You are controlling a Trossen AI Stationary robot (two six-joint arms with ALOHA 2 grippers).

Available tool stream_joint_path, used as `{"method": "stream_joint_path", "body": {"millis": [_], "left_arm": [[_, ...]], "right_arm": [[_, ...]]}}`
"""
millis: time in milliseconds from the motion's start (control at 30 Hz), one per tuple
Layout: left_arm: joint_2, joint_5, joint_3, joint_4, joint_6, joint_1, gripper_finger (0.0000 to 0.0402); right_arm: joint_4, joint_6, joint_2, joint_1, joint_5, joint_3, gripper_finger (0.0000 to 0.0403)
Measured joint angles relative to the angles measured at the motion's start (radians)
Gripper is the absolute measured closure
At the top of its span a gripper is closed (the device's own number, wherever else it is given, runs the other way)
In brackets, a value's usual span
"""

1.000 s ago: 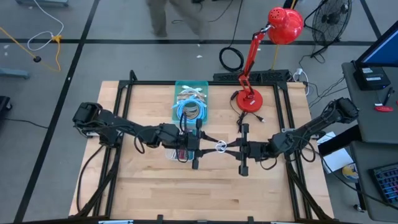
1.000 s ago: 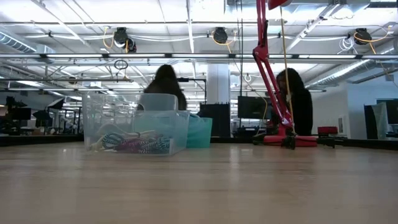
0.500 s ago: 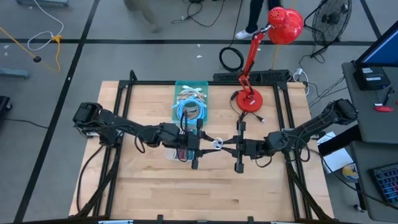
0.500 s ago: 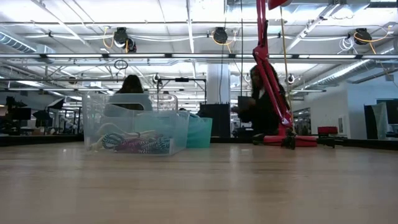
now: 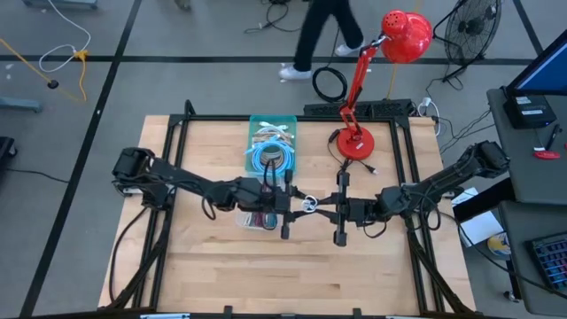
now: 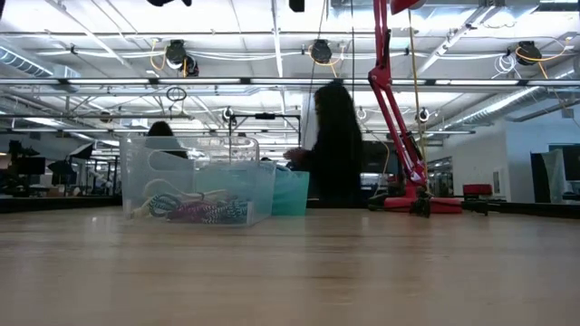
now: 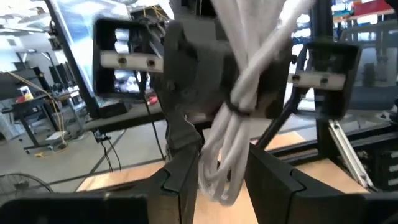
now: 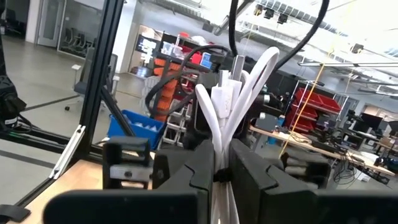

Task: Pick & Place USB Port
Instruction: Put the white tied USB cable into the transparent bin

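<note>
A white coiled USB cable bundle (image 5: 307, 206) hangs in the air between my two grippers, above the table's middle. My right gripper (image 5: 322, 208) is shut on it and comes from the table's right. My left gripper (image 5: 292, 202) faces it from the left and is open. Its fingers (image 7: 180, 177) stand on either side of the bundle's looped end (image 7: 217, 177); I cannot tell whether they touch it. A metal plug (image 8: 238, 65) sticks out of the bundle in the right wrist view. My right gripper pinches the white cable bundle (image 8: 221, 163) between its two fingers, several strands together. The fingers lie level and come from the table's right. The bundle is lifted clear of the table, and its free end sticks out toward my left gripper.
A clear bin (image 6: 195, 192) with cables stands under my left gripper. A teal bin (image 5: 273, 124) with coiled cables stands behind it. A red desk lamp (image 5: 356, 142) stands at the far right. A person (image 6: 333, 145) walks behind the table. Bare wood lies toward the near edge.
My right gripper has gone toward the table's left with the cable bundle, keeping it clear of the table. My left gripper has then gone toward the table's right, up to the bundle, so that its fingers now stand around the looped end.
</note>
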Motion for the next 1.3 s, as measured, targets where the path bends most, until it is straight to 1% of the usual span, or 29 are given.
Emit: {"method": "stream_joint_path", "body": {"millis": [233,300,433,567,600,667,767,833,933,1000,1100,1133,1200,1300], "left_arm": [[0.001,0.000,0.000,0.009,-0.003,0.001,0.0278],[0.001,-0.001,0.000,0.011,-0.003,0.001,0.0284],[0.001,-0.002,0.000,0.013,-0.003,0.001,0.0319],[0.001,-0.001,0.000,0.010,-0.004,0.000,0.0380],[0.001,-0.001,0.000,0.009,-0.010,-0.001,0.0386],[0.001,-0.002,0.000,0.006,-0.040,-0.003,0.0385],[0.001,-0.029,0.000,-0.017,-0.110,-0.013,0.0384],[0.000,-0.053,0.000,-0.044,-0.152,-0.028,0.0388],[0.000,-0.121,0.000,-0.094,-0.207,-0.063,0.0388],[0.000,-0.189,0.000,-0.134,-0.250,-0.089,0.0388],[-0.021,-0.327,-0.001,-0.241,-0.363,-0.129,0.0388],[-0.030,-0.362,-0.001,-0.278,-0.414,-0.140,0.0388],[-0.062,-0.413,0.000,-0.423,-0.554,-0.156,0.0388],[-0.106,-0.423,0.000,-0.652,-0.855,-0.147,0.0388]], "right_arm": [[-0.002,0.000,-0.001,0.000,0.000,0.000,0.0378],[-0.003,0.000,-0.001,0.000,0.000,0.000,0.0378],[-0.003,0.001,-0.001,0.000,0.000,0.000,0.0378],[-0.003,0.001,-0.001,0.000,0.004,0.000,0.0378],[-0.004,-0.003,-0.001,0.001,0.003,0.000,0.0377],[-0.007,-0.010,-0.001,0.008,0.011,0.000,0.0370],[-0.012,-0.019,-0.001,0.021,0.043,0.000,0.0344],[-0.011,-0.031,-0.001,0.032,0.076,0.000,0.0320],[0.001,-0.058,-0.001,0.051,0.169,0.000,0.0280],[0.011,-0.080,-0.001,0.062,0.255,0.000,0.0255],[0.008,-0.119,0.000,0.078,0.410,0.000,0.0225],[0.013,-0.132,-0.001,0.083,0.467,0.000,0.0217],[0.020,-0.153,-0.003,0.090,0.555,0.000,0.0205],[0.016,-0.172,-0.007,0.101,0.656,0.000,0.0193]]}}
